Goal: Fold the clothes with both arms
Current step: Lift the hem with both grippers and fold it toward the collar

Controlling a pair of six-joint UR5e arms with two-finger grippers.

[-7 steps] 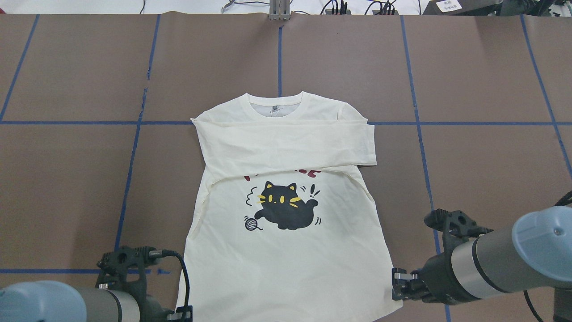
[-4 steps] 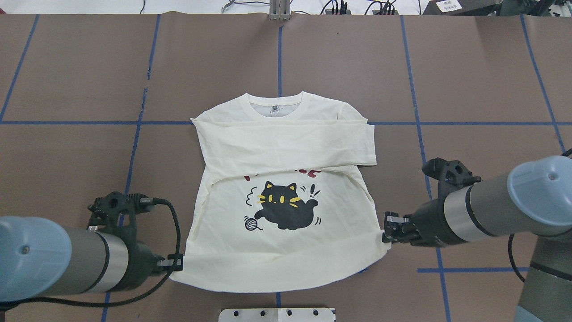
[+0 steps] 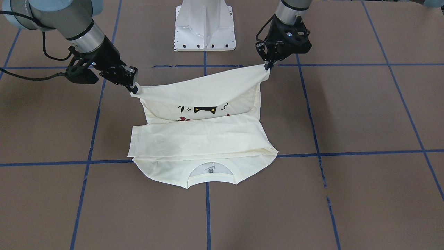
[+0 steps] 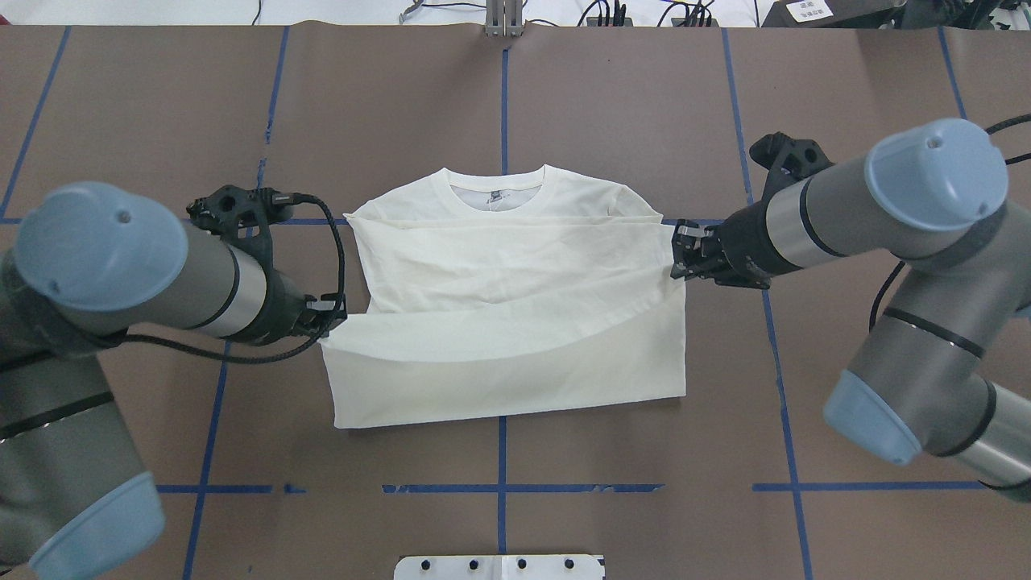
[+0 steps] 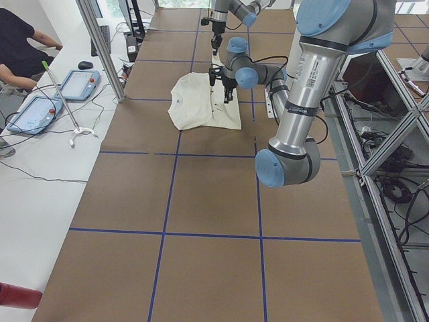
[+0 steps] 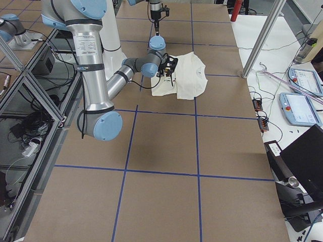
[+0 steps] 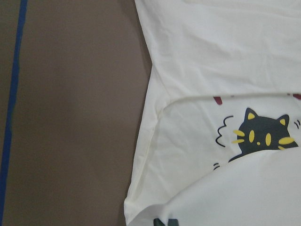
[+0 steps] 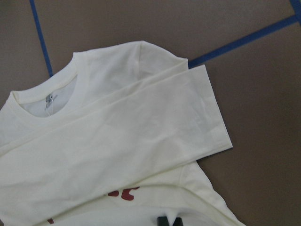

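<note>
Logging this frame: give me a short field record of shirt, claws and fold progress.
garment: cream long-sleeved T-shirt, sleeves folded across the chest
left claw: shut on a hem corner, lifted
right claw: shut on the other hem corner, nearer the collar
fold: hem half held over the cat print, not yet laid flat

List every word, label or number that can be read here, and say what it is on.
Nothing reads in full.
Red lettering on the T-shirt: mostly hidden under the folded sleeve; only fragments of letters show.
Neck tag: too small to read.
White label at the overhead view's top right: blurred.
Printing on the left arm: too small to read.
</note>
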